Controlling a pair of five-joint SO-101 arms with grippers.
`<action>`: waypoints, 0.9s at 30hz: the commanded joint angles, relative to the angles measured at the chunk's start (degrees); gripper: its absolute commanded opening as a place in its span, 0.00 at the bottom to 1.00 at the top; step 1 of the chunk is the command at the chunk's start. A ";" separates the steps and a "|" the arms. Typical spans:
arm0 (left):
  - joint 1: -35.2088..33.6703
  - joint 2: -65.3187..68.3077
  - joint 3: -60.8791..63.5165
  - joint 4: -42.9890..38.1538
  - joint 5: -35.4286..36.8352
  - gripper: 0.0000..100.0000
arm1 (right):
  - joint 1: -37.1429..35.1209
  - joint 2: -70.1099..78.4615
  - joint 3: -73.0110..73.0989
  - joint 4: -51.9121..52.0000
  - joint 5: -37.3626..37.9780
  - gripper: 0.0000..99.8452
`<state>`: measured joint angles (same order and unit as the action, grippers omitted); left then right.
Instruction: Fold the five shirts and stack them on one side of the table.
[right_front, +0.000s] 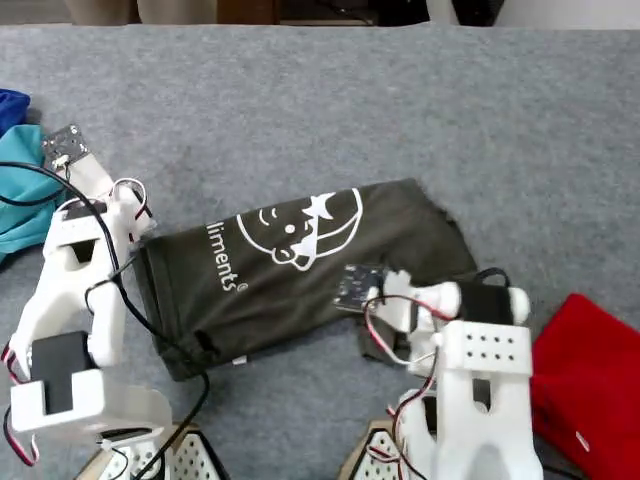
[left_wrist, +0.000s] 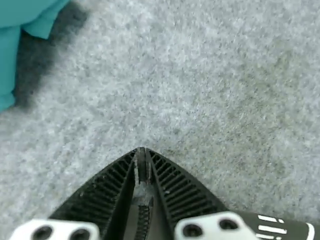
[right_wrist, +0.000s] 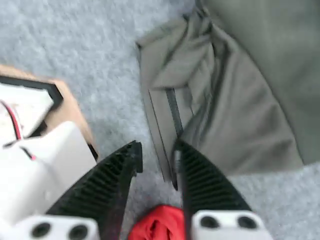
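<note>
A dark olive shirt with a white print lies folded in the middle of the grey table. My left arm stands at its left end. The left gripper is shut with nothing in it, over bare carpet near a teal shirt. My right arm stands at the olive shirt's near right corner. The right gripper is open by a narrow gap just above the rumpled edge of the olive shirt; nothing is held.
A teal shirt and a blue one lie at the far left edge. A red shirt lies at the right, near the right arm; it also shows as a red patch. The arm bases stand along the front edge.
</note>
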<state>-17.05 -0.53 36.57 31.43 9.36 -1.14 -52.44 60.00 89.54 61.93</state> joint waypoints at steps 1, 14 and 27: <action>-0.44 0.66 -4.48 1.93 0.44 0.02 | -6.73 -0.84 0.40 -2.55 -6.51 0.19; -0.44 1.54 -5.27 3.43 0.26 0.02 | -3.38 13.32 1.19 -17.05 -4.66 0.19; -0.44 1.54 -5.27 3.43 0.18 0.02 | 1.54 13.93 -0.31 -13.10 1.23 0.19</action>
<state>-17.05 1.32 33.93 34.59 9.36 1.23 -38.73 62.02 76.00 63.43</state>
